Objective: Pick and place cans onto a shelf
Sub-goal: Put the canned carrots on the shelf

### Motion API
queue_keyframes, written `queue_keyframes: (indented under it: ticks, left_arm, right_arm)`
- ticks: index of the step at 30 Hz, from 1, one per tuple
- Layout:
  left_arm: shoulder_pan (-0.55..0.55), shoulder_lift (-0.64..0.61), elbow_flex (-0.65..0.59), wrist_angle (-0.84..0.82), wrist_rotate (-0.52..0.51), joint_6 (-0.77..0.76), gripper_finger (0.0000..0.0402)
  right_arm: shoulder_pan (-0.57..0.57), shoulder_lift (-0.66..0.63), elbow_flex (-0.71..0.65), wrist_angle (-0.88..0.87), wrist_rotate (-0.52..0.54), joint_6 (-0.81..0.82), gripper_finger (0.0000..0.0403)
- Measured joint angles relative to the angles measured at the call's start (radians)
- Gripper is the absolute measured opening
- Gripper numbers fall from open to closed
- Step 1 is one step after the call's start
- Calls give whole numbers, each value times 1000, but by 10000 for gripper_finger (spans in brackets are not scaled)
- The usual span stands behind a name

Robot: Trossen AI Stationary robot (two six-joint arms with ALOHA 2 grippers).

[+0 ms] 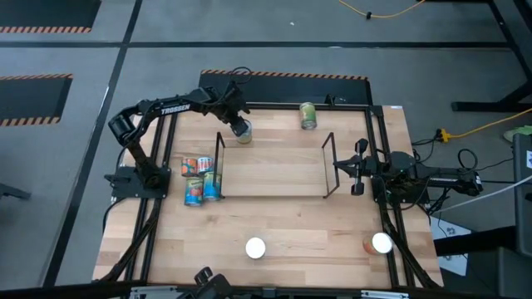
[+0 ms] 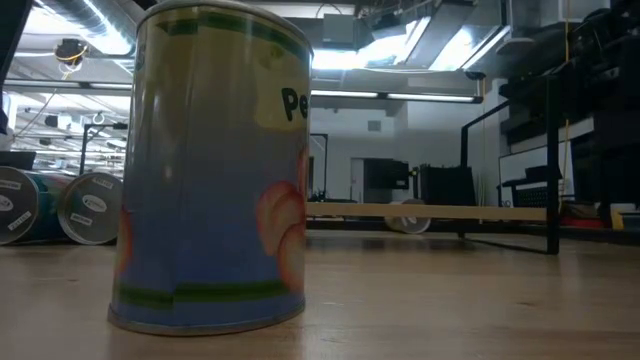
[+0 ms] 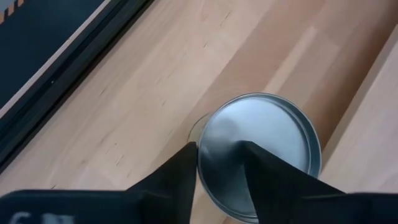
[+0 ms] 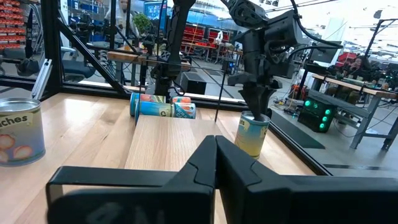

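While your left pincer (image 1: 238, 121) hangs narrowly parted over the upright can (image 1: 243, 133) just beyond the wire shelf's (image 1: 274, 197) far left corner, close it on the rim (image 3: 261, 155), then lift. The right pincer (image 1: 357, 170), closed, waits beside the shelf's right end.

the left gripper (image 1: 241, 124) covers its can (image 1: 243, 133) from above, hiding the fingers' grip.

Robotics lab: equipment racks (image 4: 18, 25), workbenches (image 4: 348, 84), exposed ceiling ducts (image 2: 70, 20).
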Motion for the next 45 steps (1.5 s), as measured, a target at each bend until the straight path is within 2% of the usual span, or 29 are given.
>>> queue_keyframes:
  ticks: [14, 18, 25, 34, 45]
  left_arm:
    - [0, 1, -1, 4, -4, -8, 9]
    - [0, 2, -2, 21, -1, -34, 5]
    - [-1, -9, -2, 108, 71, -82, 2]
    - [-18, -10, 180, 93, 108, -115, 1]
    - [-143, -13, 436, 25, 102, -189, 0]
  right_arm:
    - [0, 0, 0, 0, 0, 0, 11]
    - [0, 0, 0, 0, 0, 0, 11]
    - [0, 0, 0, 0, 0, 0, 11]
    - [0, 0, 0, 0, 0, 0, 11]
    - [0, 0, 0, 0, 0, 0, 11]
